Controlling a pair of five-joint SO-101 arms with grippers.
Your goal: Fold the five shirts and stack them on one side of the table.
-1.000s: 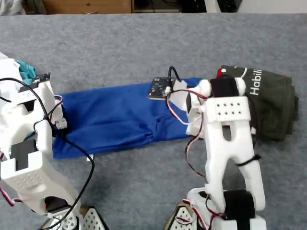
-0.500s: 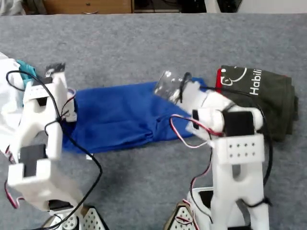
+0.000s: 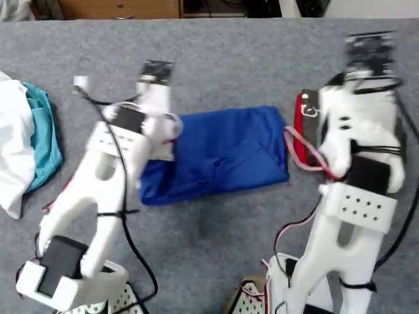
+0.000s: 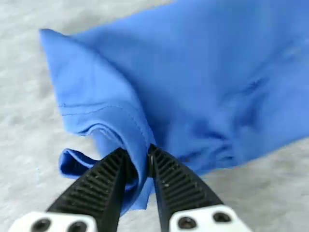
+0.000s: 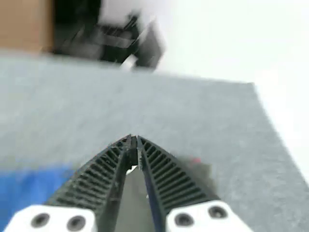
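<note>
A blue shirt [image 3: 226,150] lies folded lengthwise in the middle of the grey table [image 3: 216,59]. My left gripper [image 4: 140,153] is shut on the shirt's doubled-over left edge [image 4: 116,116], held above the rest of the cloth; in the high view that gripper [image 3: 163,134] sits over the shirt's left part. My right gripper [image 5: 133,140] is shut with no cloth in it, raised and facing the far table edge. Its arm [image 3: 357,150] stands over a folded dark shirt with a red edge [image 3: 301,127] just right of the blue one.
A white shirt [image 3: 14,150] and a teal shirt [image 3: 46,137] lie bunched at the table's left edge. Bare grey table stretches behind and in front of the blue shirt. Wooden furniture [image 3: 118,8] stands beyond the far edge.
My left gripper has carried the blue shirt's left end to the right, shortening the shirt. The right arm has lifted and swung right over the dark shirt.
</note>
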